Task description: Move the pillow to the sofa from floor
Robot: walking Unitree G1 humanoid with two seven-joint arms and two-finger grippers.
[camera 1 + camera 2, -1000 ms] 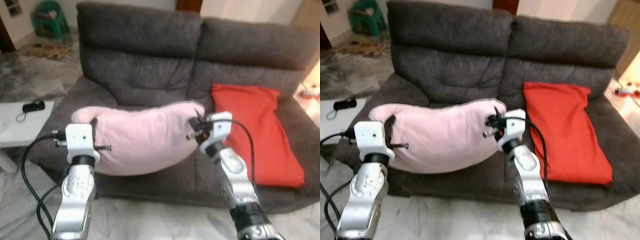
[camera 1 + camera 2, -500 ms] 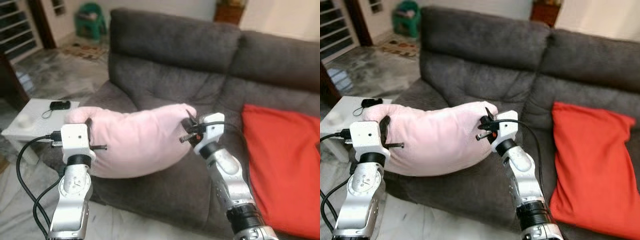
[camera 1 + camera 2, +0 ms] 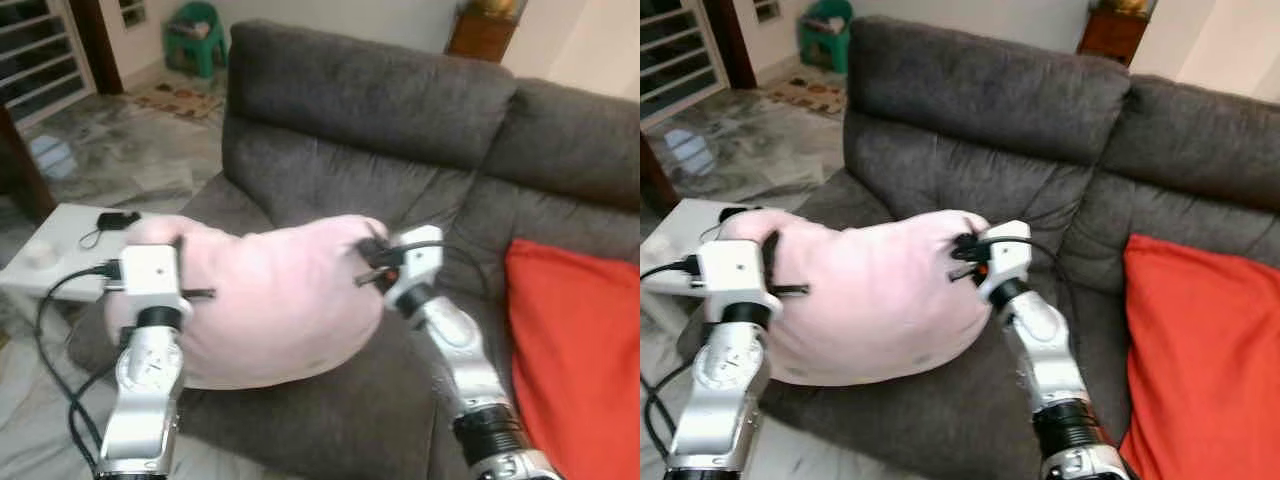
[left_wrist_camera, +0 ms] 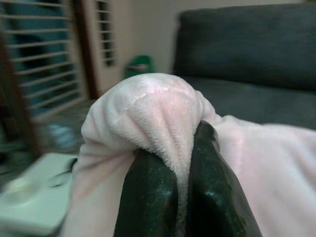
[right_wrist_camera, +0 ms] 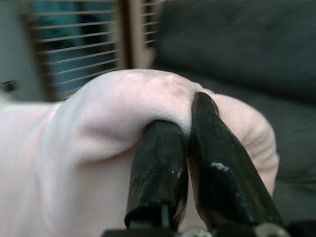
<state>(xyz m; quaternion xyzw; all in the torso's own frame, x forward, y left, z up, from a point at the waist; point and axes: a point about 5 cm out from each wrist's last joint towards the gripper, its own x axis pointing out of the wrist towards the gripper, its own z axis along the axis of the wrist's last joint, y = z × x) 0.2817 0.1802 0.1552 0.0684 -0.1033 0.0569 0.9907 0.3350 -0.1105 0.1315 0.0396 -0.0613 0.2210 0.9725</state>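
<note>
A pale pink pillow (image 3: 270, 300) hangs between my two arms over the left seat of the dark grey sofa (image 3: 350, 110). My left gripper (image 3: 178, 245) is shut on the pillow's left end, and its black fingers (image 4: 148, 197) pinch a fold of the pink fabric. At the pillow's right end my right gripper (image 3: 372, 250) is shut too, its fingers (image 5: 158, 173) squeezing the plush corner. The pillow's lower edge sags down to the seat cushion's front.
A red pillow (image 3: 575, 350) lies on the sofa's right seat. A low white table (image 3: 60, 260) with a small black device (image 3: 115, 219) stands left of the sofa. A green plastic chair (image 3: 195, 35) and a mat sit far back on the marble floor.
The camera has swung left, so the sofa and red pillow have shifted right in view. The pink pillow, held at both ends, is still over the left seat.
</note>
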